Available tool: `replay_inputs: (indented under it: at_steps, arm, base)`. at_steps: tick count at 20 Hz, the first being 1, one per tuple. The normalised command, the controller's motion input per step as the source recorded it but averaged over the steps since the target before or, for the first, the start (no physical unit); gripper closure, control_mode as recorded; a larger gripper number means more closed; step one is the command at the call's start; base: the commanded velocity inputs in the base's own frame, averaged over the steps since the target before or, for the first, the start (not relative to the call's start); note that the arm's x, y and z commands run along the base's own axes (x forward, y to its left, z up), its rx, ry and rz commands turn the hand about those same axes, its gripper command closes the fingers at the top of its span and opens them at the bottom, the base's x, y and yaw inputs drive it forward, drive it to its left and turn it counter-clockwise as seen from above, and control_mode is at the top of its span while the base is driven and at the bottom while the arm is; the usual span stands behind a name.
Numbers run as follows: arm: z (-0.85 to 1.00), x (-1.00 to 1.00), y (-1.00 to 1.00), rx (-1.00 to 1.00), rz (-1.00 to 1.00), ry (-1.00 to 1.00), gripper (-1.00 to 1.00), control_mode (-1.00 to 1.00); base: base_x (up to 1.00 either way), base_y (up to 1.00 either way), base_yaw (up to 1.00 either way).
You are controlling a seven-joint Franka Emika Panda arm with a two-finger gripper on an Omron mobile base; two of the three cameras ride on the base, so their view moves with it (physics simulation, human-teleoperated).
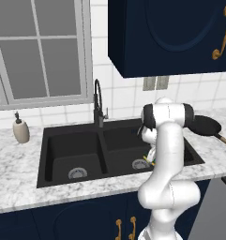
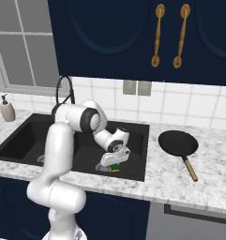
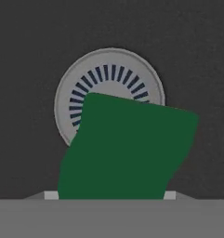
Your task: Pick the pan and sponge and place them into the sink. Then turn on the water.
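The sponge [image 3: 127, 148] hangs over the sink's [image 1: 72, 129] right drain [image 3: 108, 60]; the pan [image 2: 178, 142] sits on the counter [image 2: 213, 183].

Colours and patterns, kitchen sink area

Matte black sink [image 1: 48, 154] with silver slotted drain [image 3: 67, 93]; green-topped, yellow-bodied sponge [image 3: 125, 148]; black pan [image 2: 177, 143], brown handle; grey-veined white marble counter [image 2: 213, 187]; navy cabinets [image 2: 109, 37], gold handles; beige soap bottle [image 1: 20, 131].
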Motion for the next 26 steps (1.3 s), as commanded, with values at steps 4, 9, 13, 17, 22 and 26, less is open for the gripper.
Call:
replay_inputs:
  at_steps: [4,9,13,17,22,26]
  arm:
    - [-0.41,0.24,0.35,-0.03,0.00,0.01,1.00,-1.00]
    - [-0.39,0.21,0.27,-0.01,0.00,0.00,-1.00,-1.00]
    - [-0.31,0.27,0.18,0.00,0.00,0.00,-1.00,-1.00]
    - [0.06,0.12,0.01,0.01,0.00,0.00,-1.00,-1.00]
    - [0.90,-0.35,0.02,0.00,-0.02,-0.01,-1.00,-1.00]
    - [1.00,-0.52,0.00,0.00,-0.07,-0.01,-1.00,-1.00]
  base:
    - [0.00,0.00,0.00]
    - [0.00,0.00,0.00]
    - [0.00,0.00,0.00]
    - [0.00,0.00,0.00]
    - [0.00,0.00,0.00]
    - [0.00,0.00,0.00]
